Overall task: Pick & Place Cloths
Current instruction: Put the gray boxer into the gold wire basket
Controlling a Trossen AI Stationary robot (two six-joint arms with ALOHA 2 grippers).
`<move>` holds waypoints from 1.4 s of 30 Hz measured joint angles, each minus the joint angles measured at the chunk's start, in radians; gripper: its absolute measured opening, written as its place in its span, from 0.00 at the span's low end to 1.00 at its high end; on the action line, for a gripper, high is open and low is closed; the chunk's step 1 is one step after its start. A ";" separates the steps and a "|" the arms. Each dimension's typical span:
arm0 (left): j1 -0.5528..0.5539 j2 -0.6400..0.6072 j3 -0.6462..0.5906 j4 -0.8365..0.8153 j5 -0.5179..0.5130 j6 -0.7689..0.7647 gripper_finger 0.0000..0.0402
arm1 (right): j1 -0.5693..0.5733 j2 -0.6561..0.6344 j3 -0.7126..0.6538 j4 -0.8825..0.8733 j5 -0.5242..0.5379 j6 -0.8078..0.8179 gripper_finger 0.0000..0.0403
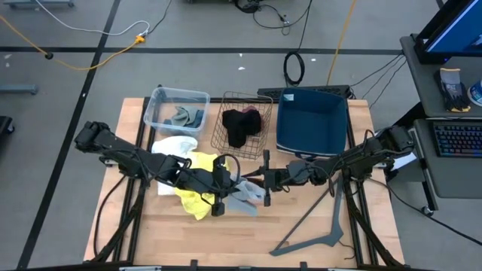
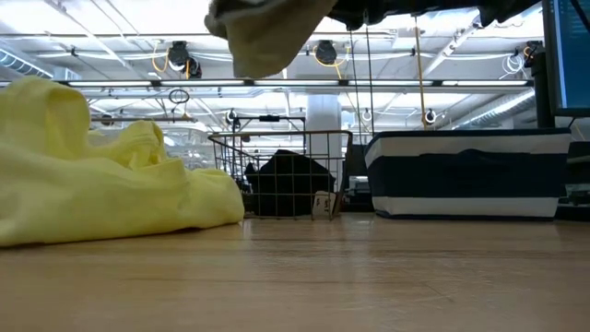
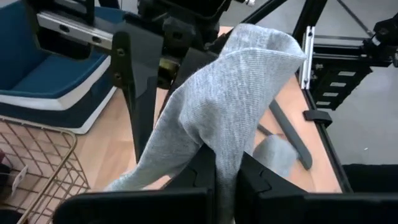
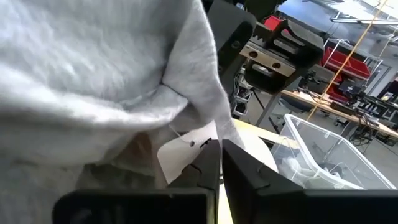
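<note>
Two pincers meet mid-counter [image 1: 301, 226], both clamped shut on one light grey cloth [image 1: 245, 197]: left pincer [image 1: 224, 183] on one edge, right pincer [image 1: 265, 181] on other, likely handover or stretch for sorting. Cloth hangs lifted just beside yellow cloth [image 1: 197, 184]. Black cloth [image 1: 241, 124] already in wire basket [image 1: 224, 132]; grey-green cloth [image 1: 188, 116] in clear bin [image 1: 158, 98]; blue bin [image 1: 312, 120] apparently awaits.
</note>
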 joint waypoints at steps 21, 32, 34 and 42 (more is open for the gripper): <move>0.009 0.000 0.000 -0.234 -0.110 0.013 0.05 | -0.051 0.000 0.000 -0.007 0.005 0.019 0.00; 0.020 -0.002 0.000 -0.384 -0.228 -0.124 0.03 | -0.015 -0.046 0.000 -0.069 -0.004 -0.108 0.07; 0.020 -0.002 0.000 -0.380 -0.248 -0.125 0.05 | -0.004 -0.046 0.000 -0.094 -0.002 -0.113 0.14; 0.029 -0.002 0.000 -0.328 -0.263 -0.112 0.03 | 0.007 -0.046 0.000 -0.139 0.002 -0.113 0.48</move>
